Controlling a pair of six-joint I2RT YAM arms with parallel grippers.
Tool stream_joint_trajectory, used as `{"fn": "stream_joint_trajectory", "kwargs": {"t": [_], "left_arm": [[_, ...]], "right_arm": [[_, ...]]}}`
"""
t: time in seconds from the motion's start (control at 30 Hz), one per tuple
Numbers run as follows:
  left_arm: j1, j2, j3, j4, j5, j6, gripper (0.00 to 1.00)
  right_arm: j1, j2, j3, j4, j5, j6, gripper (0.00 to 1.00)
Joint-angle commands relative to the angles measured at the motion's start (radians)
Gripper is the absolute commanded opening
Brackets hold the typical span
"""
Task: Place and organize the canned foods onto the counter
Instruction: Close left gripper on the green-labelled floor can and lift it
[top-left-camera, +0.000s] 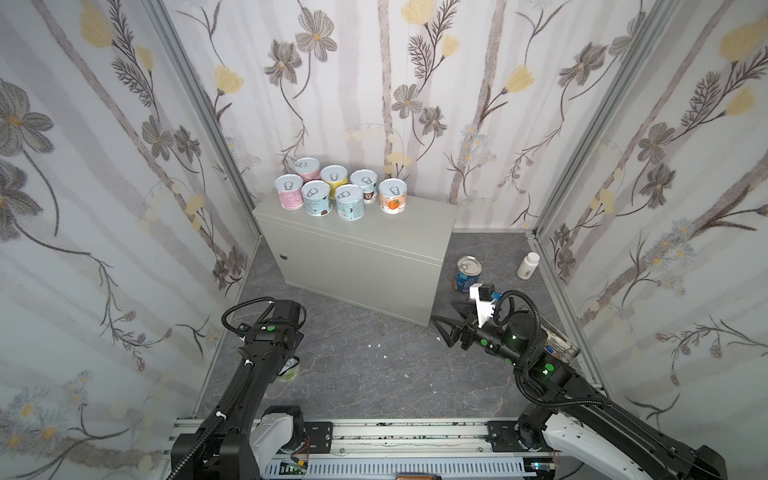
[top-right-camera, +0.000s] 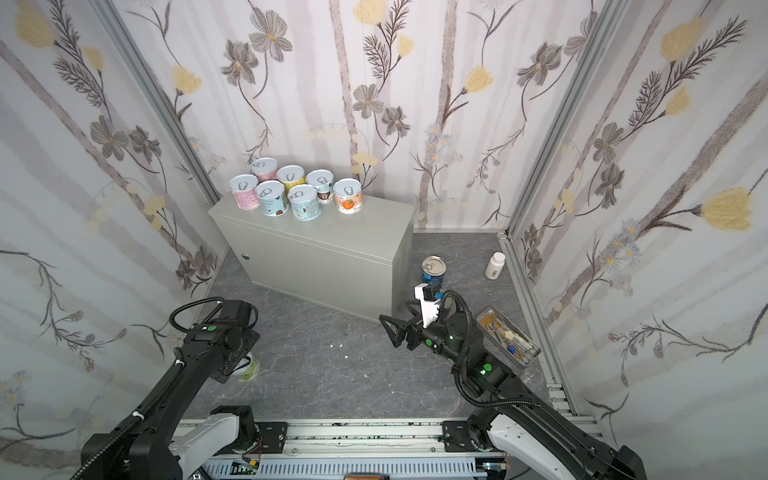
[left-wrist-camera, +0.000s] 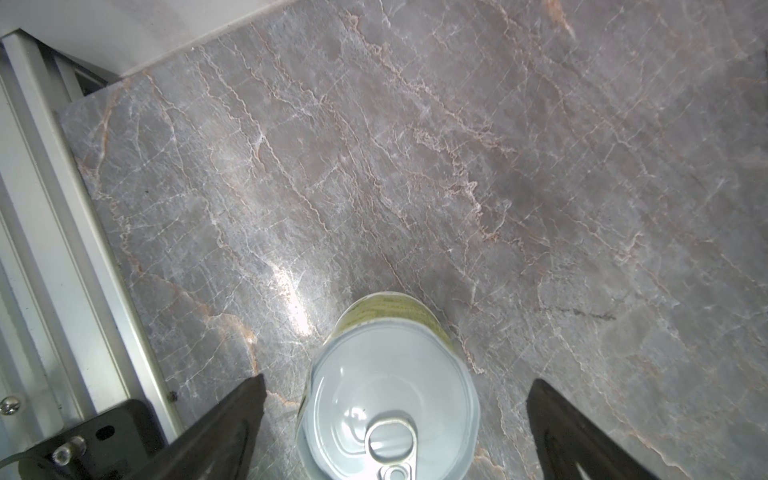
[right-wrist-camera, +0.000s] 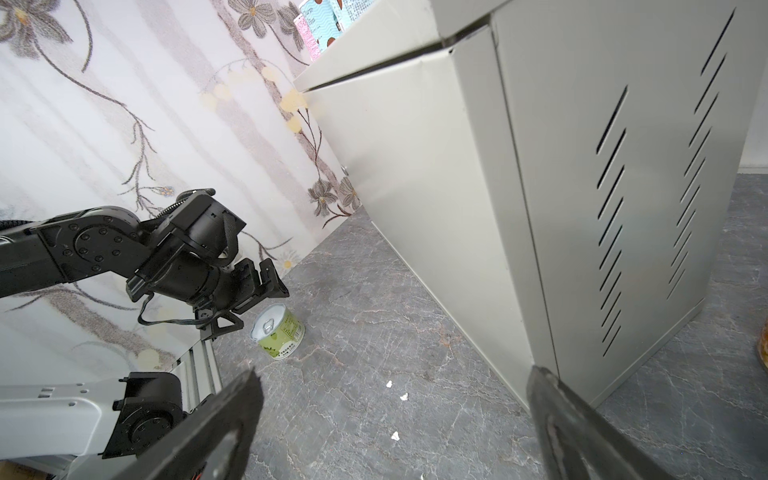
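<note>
Several short pastel cans (top-left-camera: 334, 178) (top-right-camera: 291, 176) stand clustered at the back left of the counter (top-left-camera: 365, 257) (top-right-camera: 324, 257) (right-wrist-camera: 436, 187). A green-labelled can (top-left-camera: 289, 370) (top-right-camera: 248, 368) (left-wrist-camera: 390, 399) (right-wrist-camera: 279, 332) stands upright on the floor at the left. My left gripper (left-wrist-camera: 397, 378) (right-wrist-camera: 253, 307) hovers open just over it, a finger on each side, neither touching. A taller blue can (top-left-camera: 466, 274) (top-right-camera: 433, 270) stands on the floor right of the counter. My right gripper (top-left-camera: 444, 311) (top-right-camera: 395, 311) (right-wrist-camera: 395, 374) is open and empty by the counter's front right corner.
A white pill bottle (top-left-camera: 528, 266) (top-right-camera: 495, 266) stands by the right wall. A flat metal tin (top-right-camera: 507, 336) (top-left-camera: 561, 345) of small tools lies under the right arm. Small white scraps (top-left-camera: 384, 357) dot the marbled floor. Aluminium frame rails edge both sides.
</note>
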Motion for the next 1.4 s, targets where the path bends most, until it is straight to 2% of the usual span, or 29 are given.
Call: {"fn": "stream_joint_trajectory", "kwargs": {"t": [0.0,0.43,0.93,1.37], "left_arm": [[-0.004,0.008,-0.009,0.005,-0.044,-0.049,1.00],[-0.043,0.062,-0.110,0.125,0.006,-0.066,0.99],[-0.050,0.150,-0.127,0.229,0.023,-0.024,0.84],[-0.150,0.215,-0.081,0.262,-0.004,0.046,0.59]], "right_arm": [[0.000,0.008,-0.002,0.050,-0.002,0.007,1.00],[-0.004,0.022,-0.002,0.047,0.014,0.000,1.00],[-0.016,0.024,-0.003,0.041,0.019,-0.002,1.00],[-0.029,0.032,-0.004,0.036,0.026,-0.005,1.00]]}}
